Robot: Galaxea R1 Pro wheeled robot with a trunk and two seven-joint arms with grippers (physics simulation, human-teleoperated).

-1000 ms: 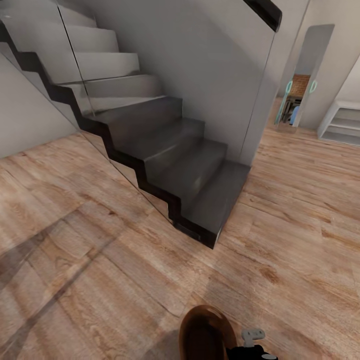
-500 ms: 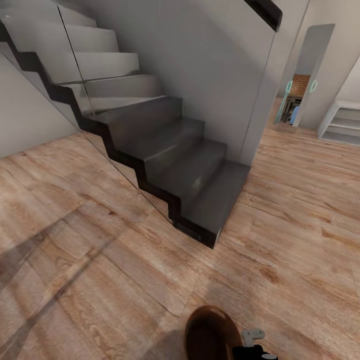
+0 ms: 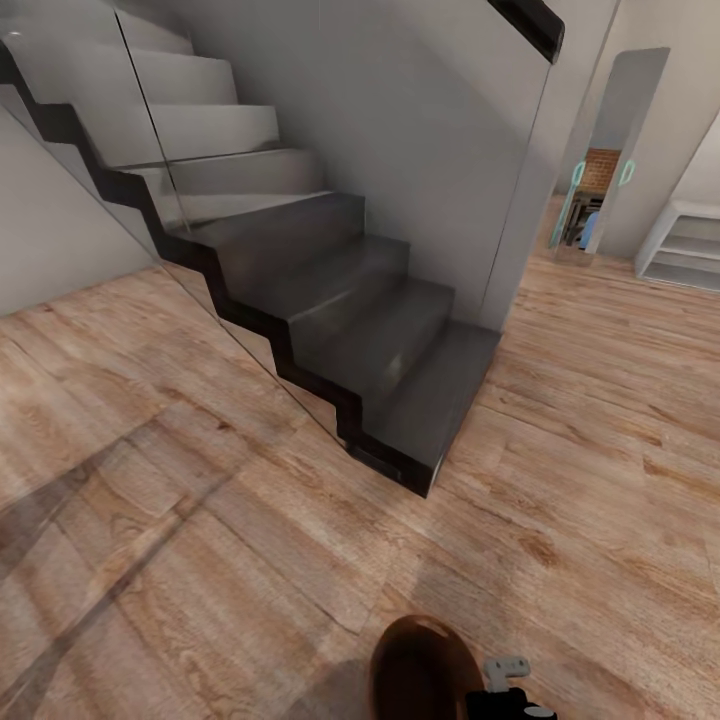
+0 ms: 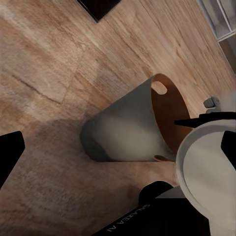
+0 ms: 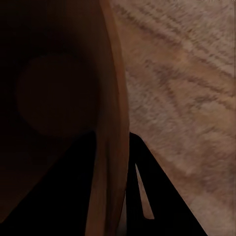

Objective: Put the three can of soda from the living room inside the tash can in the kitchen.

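The tash can is a pale grey bucket, brown inside, with an oval handle slot near its rim. It hangs tilted just above the wood floor at my front. In the head view its brown inside shows at the lower edge. My right gripper is shut on the can's rim, one dark finger inside and one outside. It also shows beside the rim in the head view. My left gripper is open and holds nothing; one dark finger shows beside the can. The cans of soda are out of view.
A dark staircase with a glass side panel rises ahead on the left. Light wood plank floor stretches to the right. A narrow doorway with red brick beyond it and white shelves stand far right.
In the head view the tash can and my right gripper have shifted slightly to the right. The stairs and floor have not moved.
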